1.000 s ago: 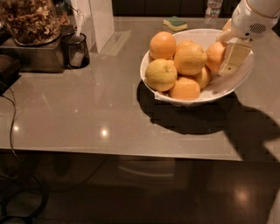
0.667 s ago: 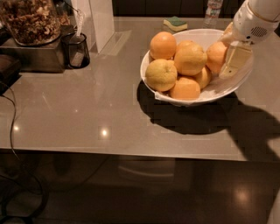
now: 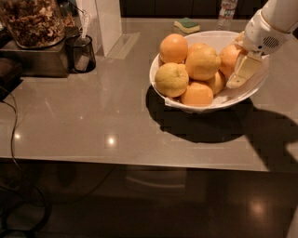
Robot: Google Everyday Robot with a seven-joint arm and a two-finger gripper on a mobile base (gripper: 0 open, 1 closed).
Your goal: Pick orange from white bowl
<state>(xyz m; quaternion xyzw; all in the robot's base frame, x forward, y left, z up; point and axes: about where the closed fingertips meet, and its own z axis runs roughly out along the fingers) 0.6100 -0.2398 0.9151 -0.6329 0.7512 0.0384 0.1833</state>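
The white bowl [image 3: 186,108] stands on the grey counter and holds several fruits. A deep orange fruit [image 3: 173,47] lies at the back left. Another orange [image 3: 228,56] lies at the right side, and a third [image 3: 197,95] at the front. A yellow lemon-like fruit [image 3: 171,79] sits at the front left, and a paler orange-yellow one [image 3: 202,62] in the middle. My gripper [image 3: 242,72], cream-coloured on a white arm, reaches down into the right side of the bowl. It is right beside the right-hand orange and partly hides it.
A small dark glass cup [image 3: 80,53] and a jar of nuts [image 3: 32,21] on a metal box stand at the back left. A white upright block [image 3: 107,23], a sponge [image 3: 186,24] and a bottle [image 3: 226,11] are at the back. A cable [image 3: 11,116] hangs at the left edge.
My gripper has sunk a little lower into the right side of the bowl. The fruits and the bowl have not moved.
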